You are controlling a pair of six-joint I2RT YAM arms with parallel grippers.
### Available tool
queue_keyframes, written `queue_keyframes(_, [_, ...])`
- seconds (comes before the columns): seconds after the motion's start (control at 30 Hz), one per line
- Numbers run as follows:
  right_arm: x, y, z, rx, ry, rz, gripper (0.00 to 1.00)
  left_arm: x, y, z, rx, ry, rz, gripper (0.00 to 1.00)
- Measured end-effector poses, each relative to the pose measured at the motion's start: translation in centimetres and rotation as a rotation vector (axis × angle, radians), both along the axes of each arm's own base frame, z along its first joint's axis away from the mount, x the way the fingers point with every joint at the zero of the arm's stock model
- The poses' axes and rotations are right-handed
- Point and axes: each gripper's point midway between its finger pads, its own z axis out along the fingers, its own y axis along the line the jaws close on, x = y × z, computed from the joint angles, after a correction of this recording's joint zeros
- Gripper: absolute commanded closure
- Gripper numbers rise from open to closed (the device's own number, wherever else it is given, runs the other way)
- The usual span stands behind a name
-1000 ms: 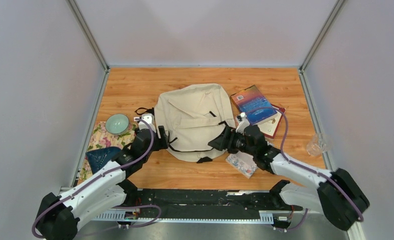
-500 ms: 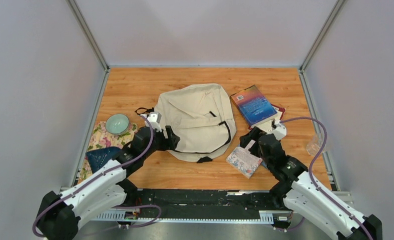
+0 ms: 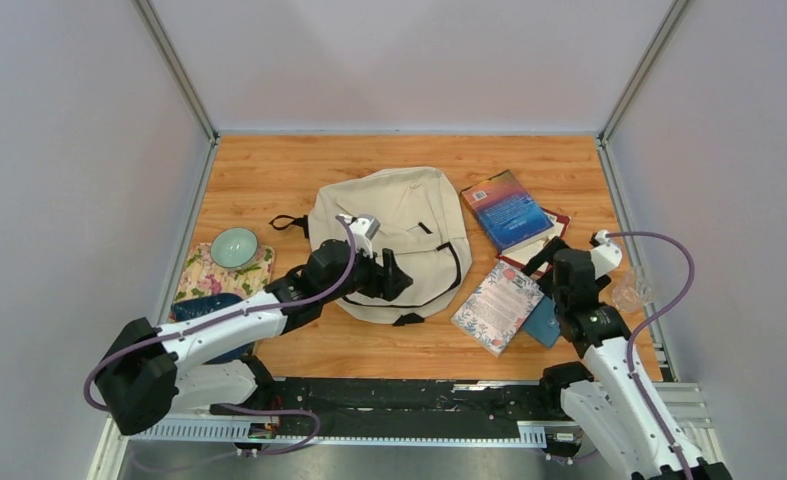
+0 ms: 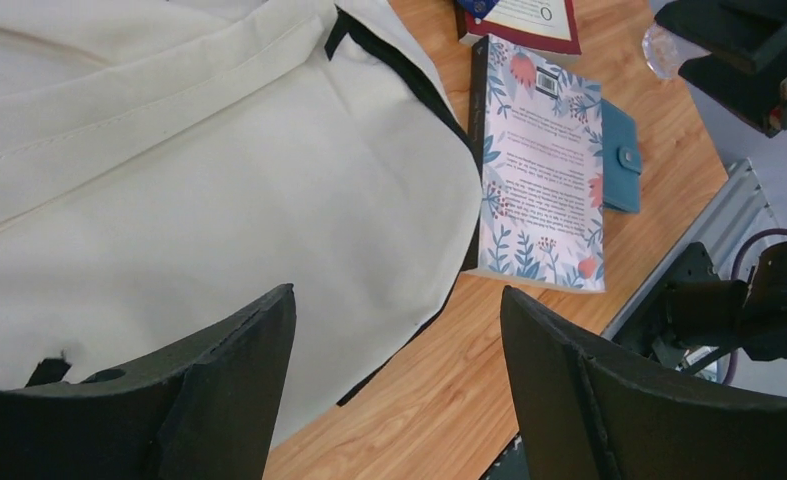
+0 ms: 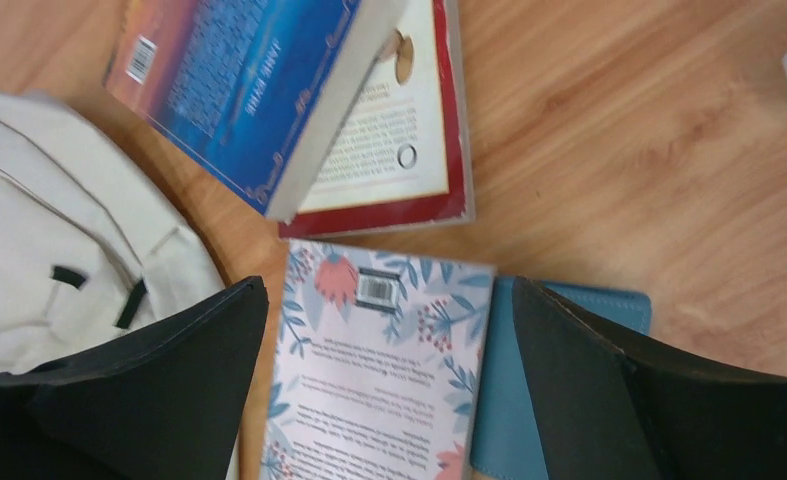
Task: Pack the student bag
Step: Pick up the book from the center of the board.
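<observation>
Wooden table (image 3: pixel 269 170) beneath cream student bag (image 3: pixel 409 200)

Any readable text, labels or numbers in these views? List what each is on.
Blue book: back-cover print and barcode, too blurred to read.
Floral book: blurb and barcode, too small to read.
Red-edged book: print blurred.
Backpack: no lettering seen.

Nothing reads clearly. Near the tabletop's front edge, right of centre, the floral book (image 5: pixel 374 370) carries a barcode label above blurred back-cover print. The blue book (image 5: pixel 239 90) shows a barcode and illegible white lines, and the red-bordered book (image 5: pixel 409 150) has small unreadable text.
</observation>
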Motion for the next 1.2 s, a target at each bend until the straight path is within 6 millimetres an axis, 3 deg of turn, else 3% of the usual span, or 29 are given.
queue_keyframes(0.27, [6.8, -3.2, 3.2, 0.121, -0.03, -0.013, 0.07, 4.1, -6.3, 1.5, -0.057, 0.015, -0.042, 0.17])
queue_keyframes(0.47, [12.3, -4.7, 4.4, 0.193, -0.041, 0.035, 0.09, 8.3, -13.3, 3.2, -0.141, 0.023, -0.109, 0.17])
queue_keyframes(0.63, [16.0, -6.0, 4.2, 0.232, -0.046, 0.083, 0.12, 12.1, -18.8, 3.0, -0.191, 0.037, -0.153, 0.17])
queue_keyframes(0.83, [19.3, -7.3, 2.8, 0.277, -0.024, 0.159, 0.16, 15.3, -22.5, -1.1, -0.225, 0.132, -0.171, 0.18])
queue_keyframes(1.07, [20.9, -6.7, -1.0, 0.347, 0.044, 0.248, 0.2, 16.3, -23.6, -8.3, -0.207, 0.288, -0.146, 0.2])
queue_keyframes(1.2, [20.7, -6.0, -3.2, 0.394, 0.089, 0.272, 0.23, 16.2, -23.6, -8.9, -0.217, 0.325, -0.136, 0.2])
